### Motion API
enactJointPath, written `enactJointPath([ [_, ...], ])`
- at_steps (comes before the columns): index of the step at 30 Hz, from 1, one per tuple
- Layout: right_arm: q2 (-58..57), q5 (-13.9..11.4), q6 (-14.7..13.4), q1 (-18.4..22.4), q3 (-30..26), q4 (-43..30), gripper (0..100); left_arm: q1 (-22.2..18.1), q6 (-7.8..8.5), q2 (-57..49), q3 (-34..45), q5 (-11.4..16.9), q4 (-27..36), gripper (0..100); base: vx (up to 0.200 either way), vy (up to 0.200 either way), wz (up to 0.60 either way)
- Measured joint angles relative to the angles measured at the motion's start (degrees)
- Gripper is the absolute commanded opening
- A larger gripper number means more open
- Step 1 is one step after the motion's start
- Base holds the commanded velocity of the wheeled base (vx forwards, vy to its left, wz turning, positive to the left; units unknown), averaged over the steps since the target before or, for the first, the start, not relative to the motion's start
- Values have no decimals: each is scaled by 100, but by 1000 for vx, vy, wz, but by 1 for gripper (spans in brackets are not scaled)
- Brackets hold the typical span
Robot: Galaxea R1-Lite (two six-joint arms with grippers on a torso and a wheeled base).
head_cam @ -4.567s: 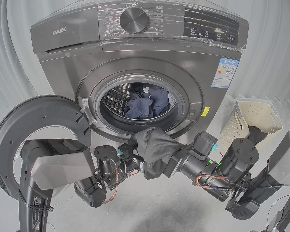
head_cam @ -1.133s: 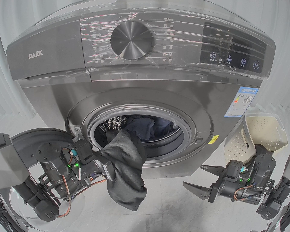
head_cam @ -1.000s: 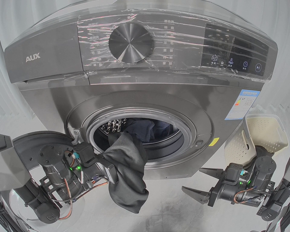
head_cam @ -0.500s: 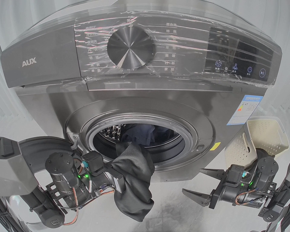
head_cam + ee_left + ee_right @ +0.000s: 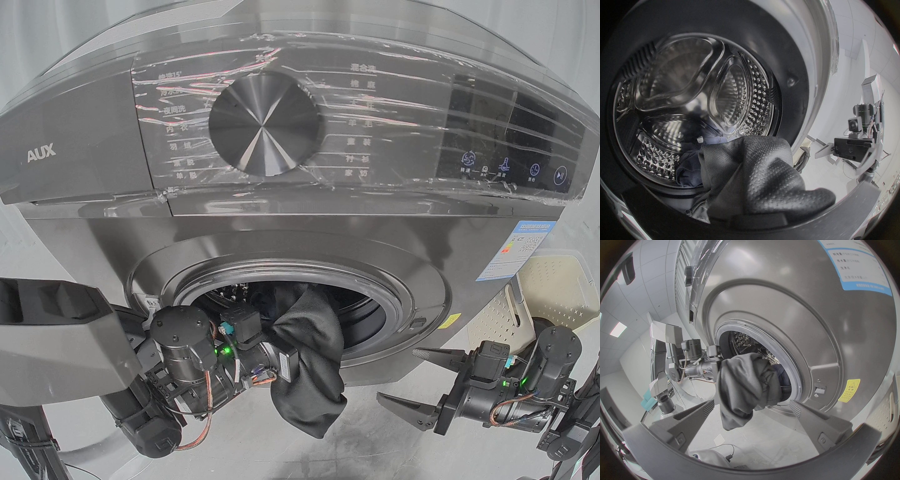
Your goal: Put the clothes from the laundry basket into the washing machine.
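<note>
Pushing farther into the door opening (image 5: 359, 312) of the washing machine (image 5: 94, 250) at lower centre than half a second ago, the left gripper (image 5: 300, 347) carries the dark garment (image 5: 312, 387), cloth hiding whether it is clamped; the right gripper (image 5: 398, 375), lower right, stays spread wide, empty.

A pale grey floor (image 5: 387, 444) with a dark scuff, a thin cable (image 5: 725, 445) lying on it, and a white tiled ceiling (image 5: 656, 280) with one lit panel (image 5: 617, 329).

A garment (image 5: 309, 356) hangs at the washing machine (image 5: 281, 250) opening, top edge inside, other clothes (image 5: 689, 170) behind it in the drum (image 5: 737, 93); laundry basket (image 5: 559, 287) to the machine's right
</note>
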State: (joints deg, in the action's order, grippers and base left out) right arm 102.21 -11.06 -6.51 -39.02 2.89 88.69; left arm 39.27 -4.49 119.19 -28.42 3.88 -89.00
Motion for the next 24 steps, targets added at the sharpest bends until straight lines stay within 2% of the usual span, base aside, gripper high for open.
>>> enactJointPath([
  [4, -33, 2, 2, -2, 0, -1, 100, -5, -112, 245, -295, -95, -1, 0, 0, 0, 0],
  [8, -52, 2, 2, -9, 0, -4, 100, 4, -194, 545, -614, -463, -1, 0, 0, 0, 0],
  [11, -59, 2, 2, -24, 0, -4, 100, 1, -211, 768, -805, -586, -1, 0, 0, 0, 0],
  [18, -59, 0, 2, -69, 0, -1, 100, -13, -218, 1209, -1226, -625, 5, 0, 0, 0, 0],
  [24, -59, 2, 2, -83, 0, -4, 100, -193, -254, 1546, -2075, -751, 5, 0, 0, 0, 0],
])
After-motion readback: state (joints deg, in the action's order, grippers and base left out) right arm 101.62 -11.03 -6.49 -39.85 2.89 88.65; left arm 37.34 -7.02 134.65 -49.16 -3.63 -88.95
